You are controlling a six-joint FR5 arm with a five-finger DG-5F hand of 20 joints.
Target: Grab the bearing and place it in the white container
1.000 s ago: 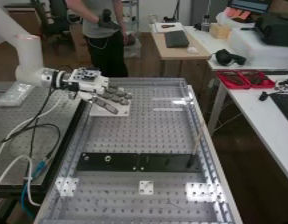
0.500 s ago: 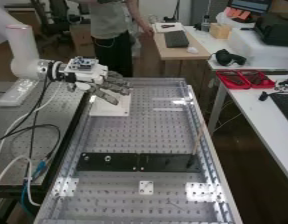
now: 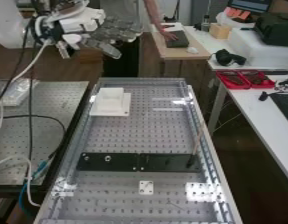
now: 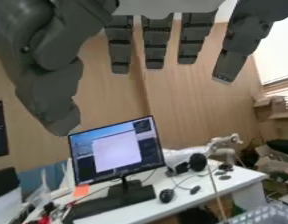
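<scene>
Raised since earlier to the high view's upper left, with the hand (image 3: 113, 35) spread and straight-fingered, away from the white container (image 3: 109, 104), with contents impossible to make out.

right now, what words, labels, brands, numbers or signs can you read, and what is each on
None can be read.
Monitor: any screen text too small.
Keyboard: any key marks too small.
White container: no lettering seen.
</scene>
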